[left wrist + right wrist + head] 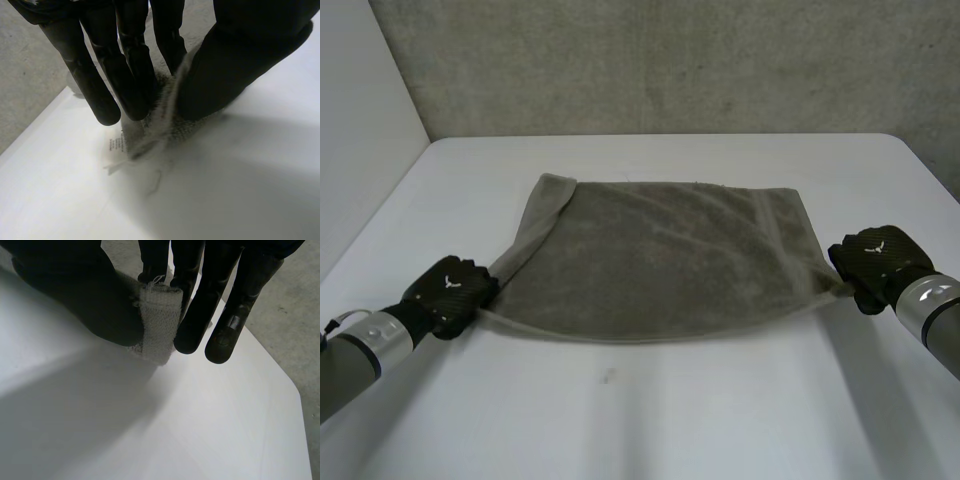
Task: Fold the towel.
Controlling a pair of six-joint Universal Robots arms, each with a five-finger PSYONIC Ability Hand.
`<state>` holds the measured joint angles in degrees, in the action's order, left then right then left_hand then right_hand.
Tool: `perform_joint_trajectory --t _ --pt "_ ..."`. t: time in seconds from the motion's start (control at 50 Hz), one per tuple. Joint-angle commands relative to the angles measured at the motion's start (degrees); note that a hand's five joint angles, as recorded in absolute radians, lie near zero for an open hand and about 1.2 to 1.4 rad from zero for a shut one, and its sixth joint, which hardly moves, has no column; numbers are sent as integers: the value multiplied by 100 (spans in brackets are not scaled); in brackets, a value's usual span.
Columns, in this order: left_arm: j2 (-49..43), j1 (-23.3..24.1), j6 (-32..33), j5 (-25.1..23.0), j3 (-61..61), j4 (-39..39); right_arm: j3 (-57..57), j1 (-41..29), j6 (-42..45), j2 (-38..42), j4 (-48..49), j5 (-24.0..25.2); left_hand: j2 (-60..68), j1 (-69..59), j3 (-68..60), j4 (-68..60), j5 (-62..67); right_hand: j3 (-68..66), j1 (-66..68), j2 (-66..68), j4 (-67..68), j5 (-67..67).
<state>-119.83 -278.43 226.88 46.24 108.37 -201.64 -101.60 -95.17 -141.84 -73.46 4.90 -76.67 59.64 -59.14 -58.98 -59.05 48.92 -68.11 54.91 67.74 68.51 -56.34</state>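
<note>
A grey-brown towel point(655, 260) is spread on the white table point(650, 410), its near edge stretched between my two hands. My left hand point(450, 292) pinches the near left corner of the towel point(162, 125) between thumb and fingers, with a small white label hanging below the corner. On the other side my right hand point(875, 262) is shut on the near right corner point(159, 322), the hem squeezed between thumb and fingers well clear of the table.
Grey floor shows beyond the table's far edge. The table's right edge point(287, 385) runs close beside my right hand. Bare table lies in front of the towel's near edge.
</note>
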Motion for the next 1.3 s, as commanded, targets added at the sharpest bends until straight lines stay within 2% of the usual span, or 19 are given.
perform_joint_trajectory --t 0.02,0.12,0.16,0.2,0.22,0.32,0.38,0.42,0.58,0.7,0.76,0.8,0.88,0.98,1.08,1.12,1.14,1.18,1.3 --pt "510 -1 -64 253 -88 -7 114 16 16 -46 -15 -84 2036 -2086 -2102 -2095 2108 -1189 2509 1226 1149 -1366" --pt "1524 78 -135 421 -26 160 404 16 -1 -397 -165 -129 2036 -2086 -2102 -2095 2108 -1189 2509 1226 1149 -1366" --pt "1946 105 -205 430 -26 292 693 -11 -28 -948 -453 -216 2036 -2086 -2102 -2095 2108 -1189 2509 1226 1149 -1366" --pt "2908 140 -581 447 -96 511 956 -28 -71 -1160 -646 -269 2036 -2086 -2102 -2095 2108 -1189 2509 1226 1149 -1366" --pt "2913 140 -583 448 -96 511 958 -28 -72 -1162 -648 -269 2036 -2086 -2102 -2095 2108 -1189 2509 1226 1149 -1366" --pt "4386 210 -2021 771 -665 643 2404 -11 -89 -1723 -1919 -445 2036 -2086 -2102 -2095 2108 -1189 2509 1226 1149 -1366" --pt "4609 219 -2359 896 -896 722 2778 -2 -63 -1848 -2327 -419 2036 -2086 -2102 -2095 2108 -1189 2509 1226 1149 -1366" --pt "4758 201 -2727 1053 -1403 1211 3355 7 16 -1874 -3027 -375 2036 -2086 -2102 -2095 2108 -1189 2509 1226 1149 -1366" --pt "3856 227 -2684 1080 -2319 3040 3736 -28 1025 -1103 -3759 -559 2036 -2086 -2102 -2095 2108 -1189 2509 1226 1149 -1366" --pt "2948 465 -2245 1133 -2425 3509 3753 -389 1141 -459 -3759 -849 2036 -2086 -2102 -2095 2108 -1189 2509 1226 1149 -1366" --pt "2051 746 -1823 1485 -2645 3632 3850 -582 1150 -20 -3698 -1060 2036 -2086 -2102 -2095 2108 -1189 2509 1226 1149 -1366" --pt "1212 1035 -1429 2228 -2986 3806 4068 -679 1159 444 -3628 -1227 2036 -2086 -2102 -2095 2108 -1189 2509 1226 1149 -1366" --pt "578 1377 -1016 2844 -3460 3930 4288 -766 1141 866 -3497 -1306 2036 -2086 -2102 -2095 2108 -1189 2509 1226 1149 -1366" --pt "179 1651 -742 3137 -4324 3886 4922 -1048 1115 1220 -2968 -1517 2036 -2086 -2102 -2095 2108 -1189 2509 1226 1149 -1366" --pt "162 1924 -812 3155 -5677 3394 6056 -1197 930 1308 -1641 -1843 2036 -2086 -2102 -2095 2108 -1189 2509 1226 1149 -1366" --pt "258 2047 -1021 3189 -6404 2459 6380 -1232 677 1124 -260 -1939 2036 -2086 -2102 -2095 2108 -1189 2509 1226 1149 -1366" --pt "258 2047 -1023 3190 -6407 2454 6381 -1232 675 1123 -253 -1939 2036 -2086 -2102 -2095 2108 -1189 2509 1226 1149 -1366" --pt "538 2047 -1442 3207 -6600 1308 6145 -1232 649 791 772 -1948 2036 -2086 -2102 -2095 2108 -1189 2509 1226 1149 -1366" --pt "759 1950 -2148 3234 -6407 344 5529 -1250 640 543 864 -1825 2036 -2086 -2102 -2095 2108 -1189 2509 1226 1149 -1366"
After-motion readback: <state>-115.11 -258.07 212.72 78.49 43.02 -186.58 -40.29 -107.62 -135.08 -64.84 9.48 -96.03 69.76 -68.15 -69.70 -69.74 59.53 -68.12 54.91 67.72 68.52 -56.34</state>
